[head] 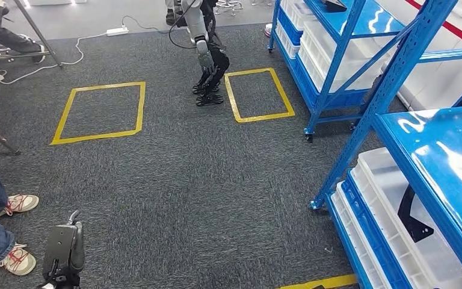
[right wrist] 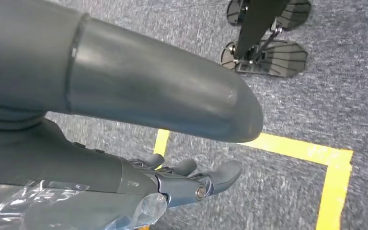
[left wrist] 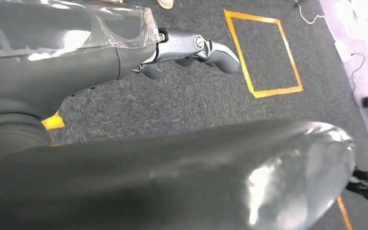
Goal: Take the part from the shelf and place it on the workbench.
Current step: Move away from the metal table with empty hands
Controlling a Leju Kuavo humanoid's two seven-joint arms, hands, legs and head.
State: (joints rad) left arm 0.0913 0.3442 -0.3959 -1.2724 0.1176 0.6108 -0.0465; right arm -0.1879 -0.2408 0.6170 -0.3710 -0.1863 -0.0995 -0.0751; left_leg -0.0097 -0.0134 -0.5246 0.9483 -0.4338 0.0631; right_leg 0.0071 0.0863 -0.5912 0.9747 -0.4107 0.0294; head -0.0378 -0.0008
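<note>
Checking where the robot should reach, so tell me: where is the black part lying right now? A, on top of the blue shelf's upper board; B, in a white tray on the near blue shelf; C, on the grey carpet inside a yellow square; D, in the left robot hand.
B: the black part lies in a white tray on the lower level of the near blue shelf, and neither robot hand holds anything.

floor: dark grey carpet (head: 186, 192) with two yellow taped squares (head: 99, 112), well ahead
shelving: blue racks (head: 397, 72) on castors, holding white trays (head: 397, 235), to the right
cables: white power strip (head: 117, 31), far ahead
</note>
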